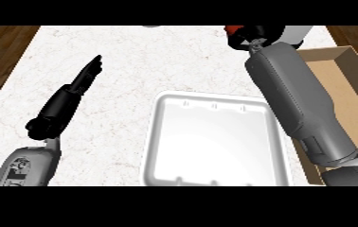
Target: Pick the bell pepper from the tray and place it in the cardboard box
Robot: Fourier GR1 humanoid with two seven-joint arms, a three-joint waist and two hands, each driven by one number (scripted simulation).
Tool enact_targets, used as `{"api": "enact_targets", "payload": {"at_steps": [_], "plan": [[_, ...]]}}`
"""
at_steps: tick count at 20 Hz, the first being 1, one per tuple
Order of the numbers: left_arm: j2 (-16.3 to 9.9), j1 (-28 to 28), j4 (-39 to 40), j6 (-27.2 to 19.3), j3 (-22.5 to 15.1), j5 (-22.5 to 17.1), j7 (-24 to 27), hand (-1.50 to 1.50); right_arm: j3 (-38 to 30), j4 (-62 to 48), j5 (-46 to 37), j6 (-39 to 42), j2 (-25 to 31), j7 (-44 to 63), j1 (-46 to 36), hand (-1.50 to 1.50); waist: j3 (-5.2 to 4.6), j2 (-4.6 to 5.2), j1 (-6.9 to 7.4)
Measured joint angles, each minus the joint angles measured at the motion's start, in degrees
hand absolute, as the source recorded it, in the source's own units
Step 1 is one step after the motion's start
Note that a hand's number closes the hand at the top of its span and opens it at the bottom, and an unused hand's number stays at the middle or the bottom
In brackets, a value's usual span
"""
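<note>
Right forearm (297, 103) slants across cardboard box's left side, hand (253, 36) raised.

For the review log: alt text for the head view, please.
The right hand, raised at the far counter edge, is curled round a red item beside the cardboard box. The white tray has nothing in it; the left hand rests open.

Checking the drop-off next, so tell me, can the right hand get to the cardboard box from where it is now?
Probably yes. The right hand is raised at the far edge of the counter, curled round something red, and the cardboard box lies open just to its right with nothing between them. The white tray sits off that path.
</note>
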State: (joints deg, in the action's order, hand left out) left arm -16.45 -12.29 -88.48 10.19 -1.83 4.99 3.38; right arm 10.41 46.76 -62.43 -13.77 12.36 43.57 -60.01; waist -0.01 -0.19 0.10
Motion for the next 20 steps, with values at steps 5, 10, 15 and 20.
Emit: {"api": "enact_targets", "payload": {"at_steps": [5, 10, 15, 20], "plan": [[0.5, 0.2, 1.5, -0.5, 0.3, 0.8, 1.5, 0.0, -4.0, 4.1, -1.6, -1.6, 4.5, 7.0, 0.2, 1.5, -0.02, -0.05, -0.62], [0.5, 0.5, 0.1, -0.2, 0.4, 1.0, 0.6, 0.0, -8.2, 7.8, -1.4, -2.8, 9.9, 7.8, 4.6, 1.5, 0.0, -0.02, -0.53], [-0.3, -1.0, 1.0, 1.1, 1.9, 0.3, 0.3, 0.0, -12.0, 7.4, 0.8, 0.9, 16.2, 4.8, 7.4, 1.5, 0.0, 0.1, -0.43], [0.2, 0.2, 0.4, 0.9, 1.6, 0.9, 1.1, 0.0, -15.7, 5.8, 6.7, 9.8, 20.2, 0.9, 11.1, 1.5, 0.0, 0.07, -0.58]]}}
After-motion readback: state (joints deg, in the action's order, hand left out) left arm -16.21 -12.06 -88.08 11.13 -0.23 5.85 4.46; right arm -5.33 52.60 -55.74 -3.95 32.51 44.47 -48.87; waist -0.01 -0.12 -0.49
